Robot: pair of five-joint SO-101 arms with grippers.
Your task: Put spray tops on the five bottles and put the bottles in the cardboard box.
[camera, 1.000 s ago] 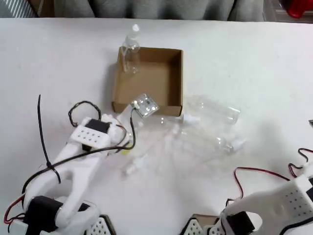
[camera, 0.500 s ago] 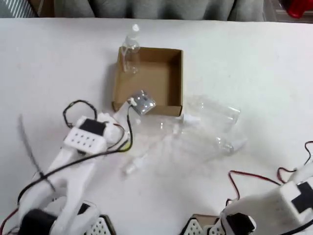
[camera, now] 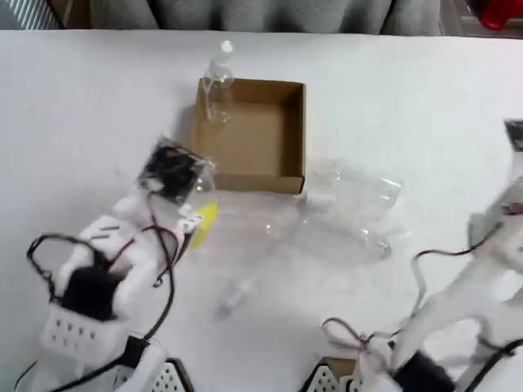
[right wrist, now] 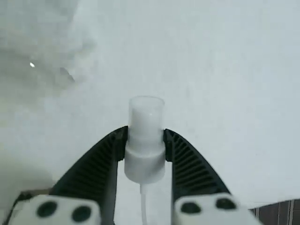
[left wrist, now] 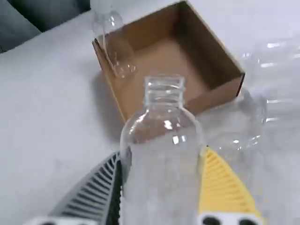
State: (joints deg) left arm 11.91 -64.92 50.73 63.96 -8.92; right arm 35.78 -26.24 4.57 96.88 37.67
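Left gripper (left wrist: 161, 180) clamps the clear uncapped plastic bottle (left wrist: 161, 136), open neck outward, likely presented for capping, just before the cardboard box's near left corner. Right gripper (right wrist: 145, 139) pinches a white spray top (right wrist: 146, 112), tube trailing. Brown cardboard box (camera: 265, 143) sits toward the far edge with a capped bottle (camera: 218, 86) leaning in its corner. Loose clear bottles (camera: 359, 192) lie just beside it.

- The cardboard box (camera: 249, 135) sits on the table (camera: 82, 98), mid-width, toward the far side.
- An upright bottle (camera: 218, 90) stands in the box's far left corner.
- Loose bottles (camera: 355, 192) lie on the table just right of, and in front of, the box's near right corner.
- A loose spray top (camera: 231, 299) lies in front of the box, well apart from it.
- My left gripper (left wrist: 161, 159) is before the box's near left corner, with the held bottle (left wrist: 161, 140) between my fingers, neck toward the box.
- My right gripper (right wrist: 144, 140) is over the table's right side, well apart from the box, with the held spray top (right wrist: 145, 131) between my fingers.
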